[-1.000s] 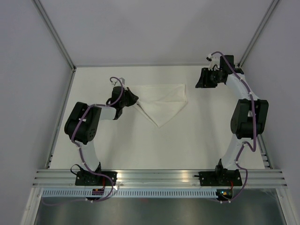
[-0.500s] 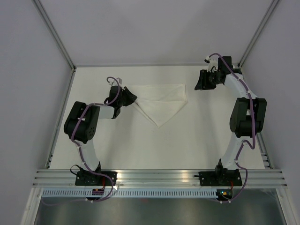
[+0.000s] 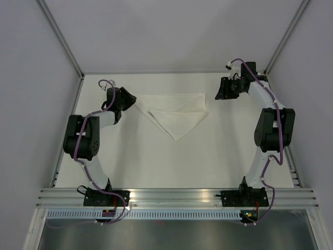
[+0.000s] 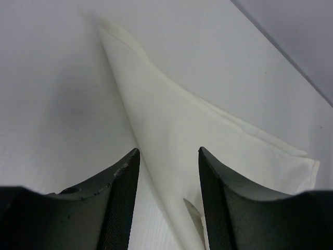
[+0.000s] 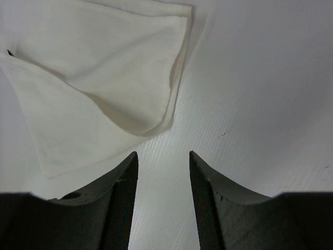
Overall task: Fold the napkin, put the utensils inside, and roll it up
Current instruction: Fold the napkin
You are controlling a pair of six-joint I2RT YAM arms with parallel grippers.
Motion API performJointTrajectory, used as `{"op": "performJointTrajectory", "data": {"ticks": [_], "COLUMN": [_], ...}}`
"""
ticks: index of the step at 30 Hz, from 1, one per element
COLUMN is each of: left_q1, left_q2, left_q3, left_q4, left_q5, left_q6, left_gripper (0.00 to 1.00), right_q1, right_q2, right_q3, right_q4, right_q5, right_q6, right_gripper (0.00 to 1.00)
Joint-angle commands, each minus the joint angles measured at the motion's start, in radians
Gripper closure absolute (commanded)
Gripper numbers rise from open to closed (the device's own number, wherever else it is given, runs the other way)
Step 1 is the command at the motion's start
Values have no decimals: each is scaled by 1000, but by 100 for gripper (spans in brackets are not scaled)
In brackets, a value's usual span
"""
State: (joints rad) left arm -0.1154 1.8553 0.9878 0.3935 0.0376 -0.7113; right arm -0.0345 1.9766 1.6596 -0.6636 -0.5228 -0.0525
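Standing at the near edge of the bench [image 3: 156, 161], the left arm base [image 3: 106, 198] and the right arm base [image 3: 247, 198] are bolted side by side, and each arm reaches away toward the far half.

The napkin [image 3: 177, 114] lies flat in the far half, about midway between the left and right edges. It is folded into a white triangle. Its tip points toward the near edge and its long side runs parallel to the far edge. The two layers do not match exactly, so one layer's edge shows as a line across the other.

The left gripper [image 3: 130, 98] sits just beside the napkin's left corner. Its jaws are released and parted. In the left wrist view the cloth lies between and beyond the dark fingers [image 4: 119, 198], which pinch none of it.

The right gripper [image 3: 221, 91] is toward the far right corner of the bench, just beside the napkin's right corner and apart from it. Its jaws are also released. Only bare bench shows between its fingers [image 5: 122, 203], with the napkin's corner lying beyond them to one side.
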Motion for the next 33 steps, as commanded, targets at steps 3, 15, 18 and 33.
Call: {"op": "performJointTrajectory", "data": {"ticks": [3,15,18,33], "left_q1": [52,76,76,76], "left_q2": [23,217,245,358], "left_q3": [136,325,371,497], "left_q4": [-155,-268,-300,-374], "left_q5": [-87,-105,-108,-51], "left_q6": [-42,-40,-42,-85], "left_gripper": [44,43,44,83], "right_q1": [5,5,7,8], "right_q2": [-5,-1,-1,-19], "right_q3": [48,86,92,66], "right_q4": [-13,-34,-34,-33], "right_q5": [-17,-25,-25,-36], "right_q6": [3,3,5,6], "right_gripper": [50,50,50,51]}}
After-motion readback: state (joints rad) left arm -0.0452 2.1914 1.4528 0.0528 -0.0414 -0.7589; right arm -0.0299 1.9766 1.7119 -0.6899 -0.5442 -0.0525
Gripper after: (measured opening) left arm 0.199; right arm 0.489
